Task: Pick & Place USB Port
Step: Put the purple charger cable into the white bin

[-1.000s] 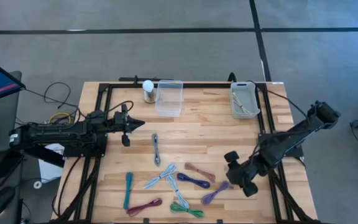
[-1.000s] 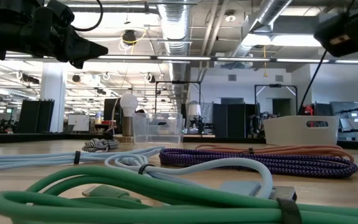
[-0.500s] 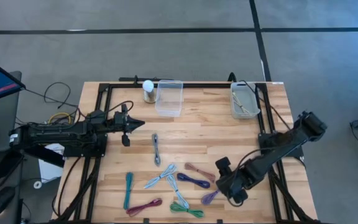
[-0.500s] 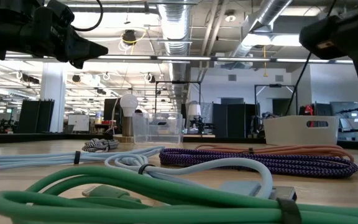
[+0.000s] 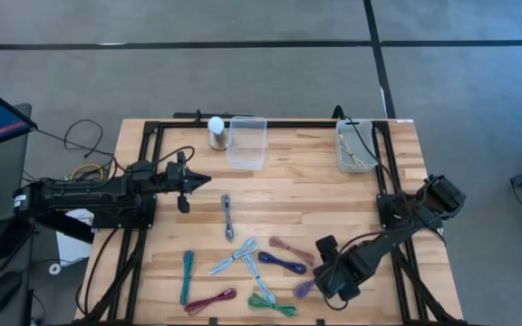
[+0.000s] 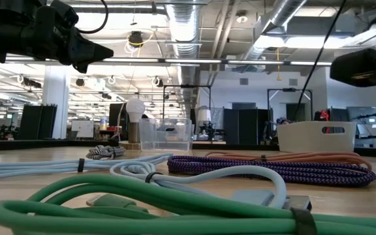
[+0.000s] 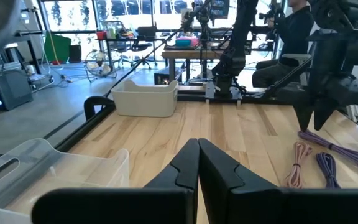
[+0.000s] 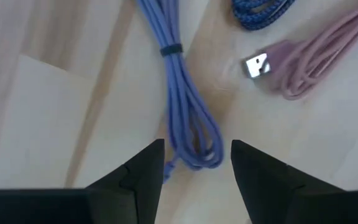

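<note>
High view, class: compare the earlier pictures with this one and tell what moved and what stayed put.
The right claw came down toward the lavender cable and now hangs open over it, holding nothing. The left claw stayed shut at the left side. The cables, clear bin and white tray kept their places.

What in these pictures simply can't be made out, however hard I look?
- Lavender cable: its far end runs out of sight at the top of the right wrist view; the high view is too small for it.
- White bin: contents too small from above; its wall hides them in the low view.
</note>
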Robot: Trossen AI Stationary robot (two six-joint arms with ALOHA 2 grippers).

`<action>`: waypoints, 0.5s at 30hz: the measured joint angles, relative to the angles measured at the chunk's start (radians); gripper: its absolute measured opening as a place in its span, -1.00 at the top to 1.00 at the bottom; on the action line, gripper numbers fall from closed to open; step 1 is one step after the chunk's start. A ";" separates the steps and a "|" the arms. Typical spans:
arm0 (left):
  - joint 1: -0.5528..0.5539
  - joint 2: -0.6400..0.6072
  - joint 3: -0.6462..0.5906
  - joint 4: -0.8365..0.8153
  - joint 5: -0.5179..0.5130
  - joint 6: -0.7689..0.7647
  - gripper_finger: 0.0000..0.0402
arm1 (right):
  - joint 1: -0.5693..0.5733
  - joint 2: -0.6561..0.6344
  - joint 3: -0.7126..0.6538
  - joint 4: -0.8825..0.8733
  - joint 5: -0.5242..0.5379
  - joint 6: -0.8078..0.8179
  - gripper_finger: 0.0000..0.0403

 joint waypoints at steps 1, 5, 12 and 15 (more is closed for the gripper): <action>0.000 0.000 0.000 0.000 0.000 0.000 0.95 | 0.002 0.000 0.000 0.007 -0.010 0.015 0.12; 0.000 0.000 0.000 0.000 0.000 0.000 0.95 | 0.008 -0.003 0.000 0.026 -0.017 0.041 0.15; 0.000 0.000 0.000 0.000 0.000 0.000 0.95 | 0.018 0.037 0.000 0.073 -0.016 0.042 0.19; 0.000 0.000 0.000 0.000 0.000 0.000 0.95 | 0.017 0.073 0.001 0.083 -0.014 0.041 0.18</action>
